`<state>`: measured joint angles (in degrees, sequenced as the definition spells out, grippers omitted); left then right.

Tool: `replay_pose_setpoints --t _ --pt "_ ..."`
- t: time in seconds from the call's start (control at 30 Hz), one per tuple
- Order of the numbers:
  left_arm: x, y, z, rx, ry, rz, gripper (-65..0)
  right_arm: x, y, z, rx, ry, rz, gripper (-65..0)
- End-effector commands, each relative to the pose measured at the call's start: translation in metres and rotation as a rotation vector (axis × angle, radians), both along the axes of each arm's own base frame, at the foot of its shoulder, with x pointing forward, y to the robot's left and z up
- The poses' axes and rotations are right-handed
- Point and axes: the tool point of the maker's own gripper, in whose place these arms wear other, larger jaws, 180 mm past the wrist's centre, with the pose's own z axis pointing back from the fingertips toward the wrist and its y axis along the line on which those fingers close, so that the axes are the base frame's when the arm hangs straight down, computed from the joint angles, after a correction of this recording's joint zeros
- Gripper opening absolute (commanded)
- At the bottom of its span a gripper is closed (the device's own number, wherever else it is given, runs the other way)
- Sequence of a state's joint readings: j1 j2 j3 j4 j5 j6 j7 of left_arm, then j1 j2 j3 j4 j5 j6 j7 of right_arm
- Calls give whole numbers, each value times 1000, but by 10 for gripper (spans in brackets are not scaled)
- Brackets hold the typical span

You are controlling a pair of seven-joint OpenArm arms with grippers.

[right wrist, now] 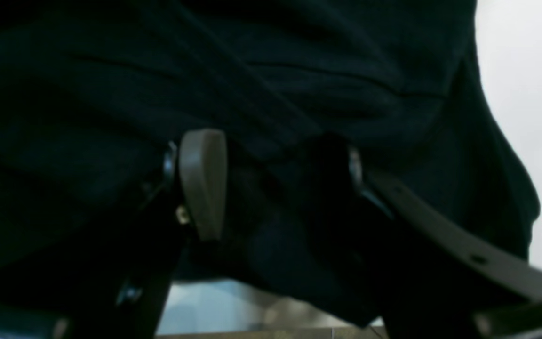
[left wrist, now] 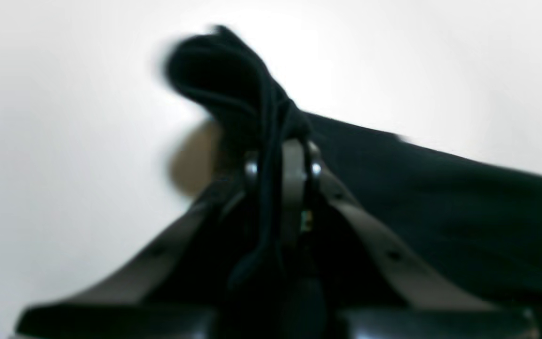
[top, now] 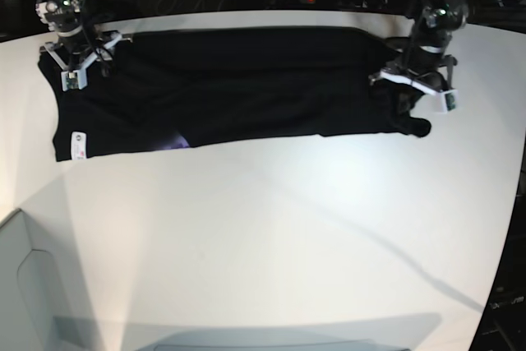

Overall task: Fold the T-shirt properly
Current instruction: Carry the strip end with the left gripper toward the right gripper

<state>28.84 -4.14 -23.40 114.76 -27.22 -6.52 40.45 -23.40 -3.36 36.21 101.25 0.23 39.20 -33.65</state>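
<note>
A bunched corner of the T-shirt sits clamped in the left tool, while the right tool stands apart over cloth, the long band spread on the bench, seemingly for another fold.

The left gripper was pinched tight, its fingers pressed together with a bunched fold of black cloth trapped between them, out at the end of the shirt. The right gripper sat with its fingers apart and cloth lying between them, wrist angled downward.
</note>
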Motion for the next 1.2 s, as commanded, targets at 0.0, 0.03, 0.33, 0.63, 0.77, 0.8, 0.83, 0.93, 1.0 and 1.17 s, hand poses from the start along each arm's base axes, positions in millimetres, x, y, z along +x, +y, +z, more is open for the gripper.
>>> replay_pose_setpoints --t 0.0,0.03,0.33,0.63,0.77,0.8,0.83,0.93,1.0,1.17 --pt "4 -13 8 -13 -34 -37 -650 -5 0 -1 -13 27 17 -325" --pt "5 -29 6 -35 -30 -75 -650 -5 0 -1 -13 27 17 -325" --pt "6 -149 9 -188 -40 -372 -650 -5 0 -1 -13 28 17 -325" --pt "12 -208 8 -245 -42 -532 -650 -5 -1 -1 -13 25 16 -325" --pt "12 -232 9 -255 -45 -607 -650 -5 -1 -1 -13 25 16 -325" --pt "13 -235 8 -243 -49 -619 -650 -5 -1 -1 -13 25 16 -325" --pt "14 -237 7 -225 -49 -632 -650 -5 -1 -1 -13 25 16 -325" --pt "11 -250 0 -183 -43 -679 -650 -5 -1 -1 -13 27 16 -325" --pt "13 -261 2 -156 -59 -722 -650 -5 -1 -1 -13 27 16 -325" --pt "10 -285 6 -125 -83 -817 -650 -5 -1 -1 -13 29 16 -325"
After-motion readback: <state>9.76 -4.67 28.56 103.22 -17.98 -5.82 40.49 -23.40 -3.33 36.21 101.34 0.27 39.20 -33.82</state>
